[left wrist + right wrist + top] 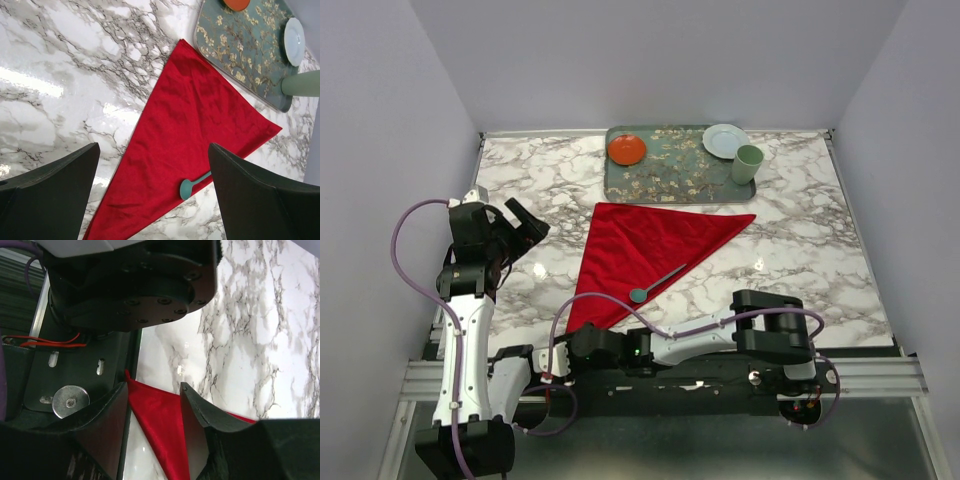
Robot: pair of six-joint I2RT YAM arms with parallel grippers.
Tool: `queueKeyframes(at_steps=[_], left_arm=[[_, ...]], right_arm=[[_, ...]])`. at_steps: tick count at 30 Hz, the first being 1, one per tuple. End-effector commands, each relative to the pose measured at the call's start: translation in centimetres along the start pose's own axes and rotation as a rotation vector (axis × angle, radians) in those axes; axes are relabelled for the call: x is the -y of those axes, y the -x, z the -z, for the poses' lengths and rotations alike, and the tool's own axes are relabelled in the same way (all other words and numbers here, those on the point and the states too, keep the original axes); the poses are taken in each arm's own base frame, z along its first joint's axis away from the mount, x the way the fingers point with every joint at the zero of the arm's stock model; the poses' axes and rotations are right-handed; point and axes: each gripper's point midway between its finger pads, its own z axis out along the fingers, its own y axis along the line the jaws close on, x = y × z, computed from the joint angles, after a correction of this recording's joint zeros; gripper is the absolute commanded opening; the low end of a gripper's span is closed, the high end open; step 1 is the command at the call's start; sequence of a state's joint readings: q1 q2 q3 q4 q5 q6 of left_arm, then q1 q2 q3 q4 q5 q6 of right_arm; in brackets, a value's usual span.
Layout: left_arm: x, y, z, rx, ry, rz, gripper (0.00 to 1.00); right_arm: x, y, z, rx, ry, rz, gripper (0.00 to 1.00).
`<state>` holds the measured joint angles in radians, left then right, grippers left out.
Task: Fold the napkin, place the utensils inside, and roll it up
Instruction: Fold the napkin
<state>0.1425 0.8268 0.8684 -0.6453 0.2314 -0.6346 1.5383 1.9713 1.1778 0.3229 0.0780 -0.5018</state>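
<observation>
Right gripper [152, 390], nearest the lens, straddles the near corner of the napkin [650, 245] at the near edge of the table [820, 260], jaws apart and not yet pinched. Closing should catch the whole folded corner, low, without dragging the utensil [658, 281] that lies across the triangle's right side. Left gripper [525, 228] hangs wide open near the left edge. Surface: glossy white marble, with a floral tray [680, 170] at the far edge. Pale lilac walls enclose three sides.
</observation>
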Motion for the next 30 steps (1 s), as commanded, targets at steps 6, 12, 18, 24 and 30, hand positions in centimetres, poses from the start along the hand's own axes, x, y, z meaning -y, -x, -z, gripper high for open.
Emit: queueKeyframes(at_steps=[6, 12, 18, 24, 30], left_arm=[[1.0, 0.2, 0.2, -0.019, -0.041, -0.012, 0.99], [1.1, 0.3, -0.1, -0.028, -0.041, -0.007, 0.99], [1.2, 0.3, -0.2, -0.037, -0.044, -0.008, 0.99], [1.2, 0.3, -0.4, -0.040, -0.044, -0.005, 0.99], [1.3, 0.3, -0.4, -0.042, -0.048, -0.005, 0.99]], right_arm=[[-1.7, -1.0, -1.3, 0.010, 0.032, -0.008, 0.44], [-2.0, -1.8, -1.3, 0.000, 0.029, -0.012, 0.45], [-2.6, -2.7, -1.4, -0.012, 0.039, -0.018, 0.45], [-2.4, -3.9, -1.2, -0.038, 0.007, -0.035, 0.48], [-2.5, -4.5, -1.6, -0.046, -0.001, -0.027, 0.48]])
